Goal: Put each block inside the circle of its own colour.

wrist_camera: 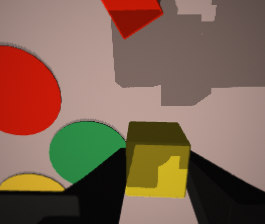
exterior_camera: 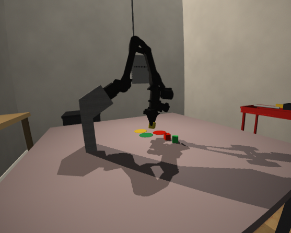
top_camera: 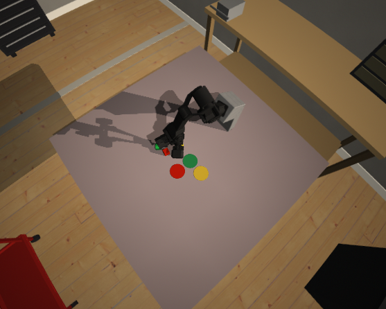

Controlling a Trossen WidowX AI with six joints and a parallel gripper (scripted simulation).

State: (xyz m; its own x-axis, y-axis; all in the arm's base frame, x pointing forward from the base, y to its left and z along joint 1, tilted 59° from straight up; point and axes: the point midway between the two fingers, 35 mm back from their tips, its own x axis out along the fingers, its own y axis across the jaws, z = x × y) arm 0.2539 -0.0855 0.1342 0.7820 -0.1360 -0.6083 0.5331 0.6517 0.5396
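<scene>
My gripper (wrist_camera: 154,155) (exterior_camera: 152,122) (top_camera: 177,151) is shut on the yellow block (wrist_camera: 157,160) (exterior_camera: 152,126) and holds it just above the table, beside the green circle (wrist_camera: 83,149) (top_camera: 190,161) (exterior_camera: 146,135). The yellow circle (wrist_camera: 30,184) (top_camera: 201,173) (exterior_camera: 140,130) and the red circle (wrist_camera: 18,90) (top_camera: 177,171) (exterior_camera: 158,132) lie next to it. The red block (wrist_camera: 133,12) (top_camera: 165,151) (exterior_camera: 167,136) stands on the table outside the circles. The green block (top_camera: 156,147) (exterior_camera: 175,139) stands just beyond it, out of the wrist view.
The arm's grey base pedestal (top_camera: 232,109) (exterior_camera: 90,115) stands on the mauve table top (top_camera: 229,215) (exterior_camera: 94,198). A wooden desk (top_camera: 299,59) runs along the far side. A red cart (top_camera: 14,274) (exterior_camera: 269,111) stands off the table.
</scene>
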